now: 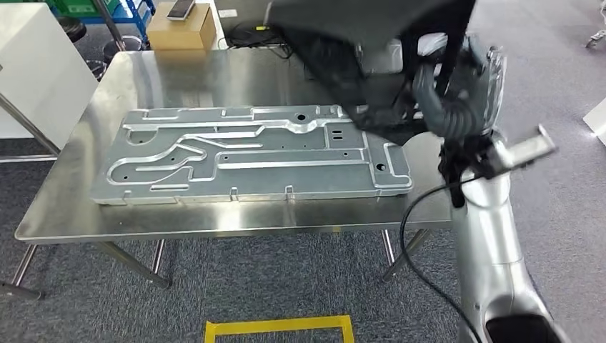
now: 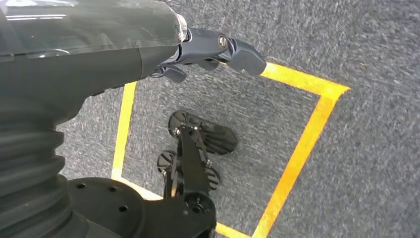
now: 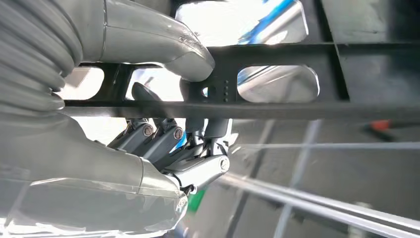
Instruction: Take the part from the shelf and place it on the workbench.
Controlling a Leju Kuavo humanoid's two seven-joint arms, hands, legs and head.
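The right hand [image 3: 183,144] grips a dark flat part [image 1: 371,28], a black frame with rounded cut-outs; in the right wrist view the thumb lies over one bar and the dark fingers [image 3: 163,139] curl under it. In the head view the part is held up above the far right end of the tabletop [image 1: 214,218], tilted, its long axis running roughly up and down the picture. The left hand [image 2: 218,49] hangs over the floor, its fingers slightly curled and apart, holding nothing.

A large machined aluminium plate [image 1: 250,153] lies flat on the stainless steel tabletop, long axis along the table's length. The floor is grey carpet [image 1: 286,286] with a yellow tape square [image 1: 279,326] marked on it. Behind the table stand a cardboard box [image 1: 182,32] and a white cabinet [image 1: 36,64].
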